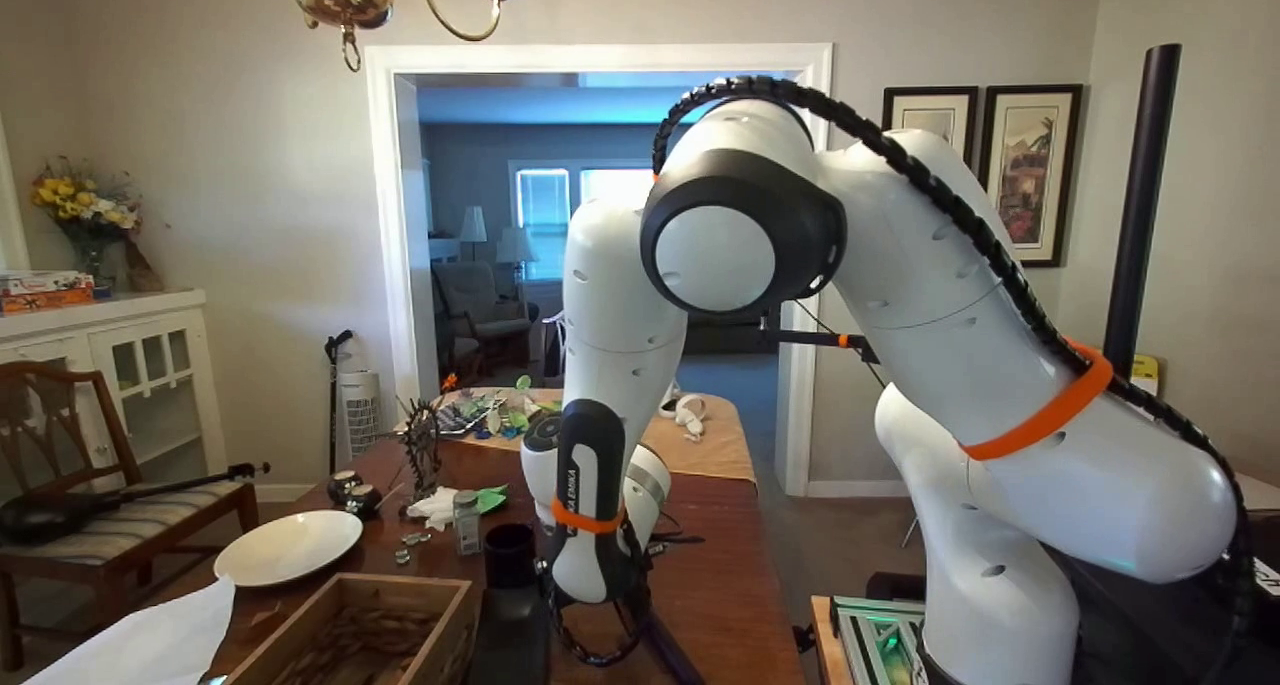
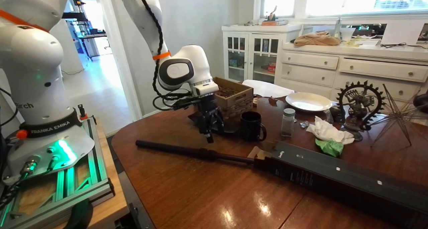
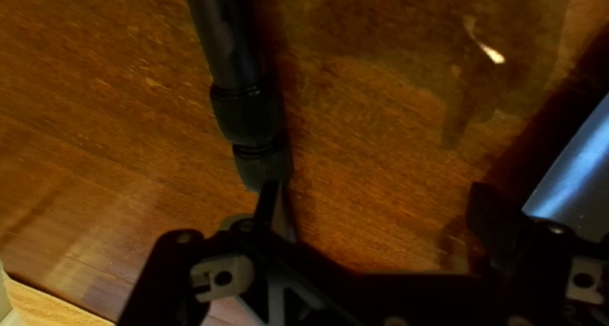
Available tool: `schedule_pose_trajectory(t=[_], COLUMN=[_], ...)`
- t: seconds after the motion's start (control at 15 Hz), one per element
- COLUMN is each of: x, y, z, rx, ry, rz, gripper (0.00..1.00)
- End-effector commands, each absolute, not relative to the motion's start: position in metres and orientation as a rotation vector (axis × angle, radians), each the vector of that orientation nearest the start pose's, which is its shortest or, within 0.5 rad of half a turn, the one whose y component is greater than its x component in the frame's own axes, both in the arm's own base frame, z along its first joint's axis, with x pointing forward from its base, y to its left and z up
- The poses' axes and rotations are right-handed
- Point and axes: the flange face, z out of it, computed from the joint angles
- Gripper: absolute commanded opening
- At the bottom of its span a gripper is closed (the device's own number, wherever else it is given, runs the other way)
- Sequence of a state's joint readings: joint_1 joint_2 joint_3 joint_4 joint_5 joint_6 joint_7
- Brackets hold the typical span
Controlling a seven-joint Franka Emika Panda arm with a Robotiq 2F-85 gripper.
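My gripper [image 2: 215, 134] is open, its fingers pointing down just above the wooden table. In the wrist view my gripper [image 3: 373, 207] has its two fingertips wide apart, with bare wood between them. A black pole [image 2: 167, 147] lies on the table, its far end at a long black box [image 2: 321, 168]. In the wrist view the pole [image 3: 247, 109] runs down to the left fingertip, which overlaps it; I cannot tell if they touch. A glossy dark thing [image 3: 578, 173] is by the right finger. A black mug [image 2: 250, 125] stands beside the gripper.
A wooden crate [image 2: 243, 97] stands behind the gripper. A glass jar [image 2: 288, 123], a white plate [image 2: 309, 105], crumpled white paper [image 2: 326, 130], a green wrapper [image 2: 329, 147], a dark statue [image 2: 361, 105] and a wire star [image 2: 399, 115] are farther along the table.
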State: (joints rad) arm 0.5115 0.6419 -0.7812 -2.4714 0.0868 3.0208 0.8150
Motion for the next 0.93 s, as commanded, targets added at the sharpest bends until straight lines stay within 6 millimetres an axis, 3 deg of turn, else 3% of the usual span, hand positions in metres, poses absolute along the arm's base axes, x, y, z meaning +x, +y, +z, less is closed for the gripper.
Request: schedule_pose_trajectory(t=[0.0,0.4,0.87], x=[0.433,0.415,0.407], y=[-0.189,-0.219,-0.225], z=[0.134,0.133,0.123], rx=[-3.018,-2.994,-2.991], ry=[1.706,1.76,1.658], rz=[-0.429,-0.394,-0.433], gripper=[1.0,1.0,1.0])
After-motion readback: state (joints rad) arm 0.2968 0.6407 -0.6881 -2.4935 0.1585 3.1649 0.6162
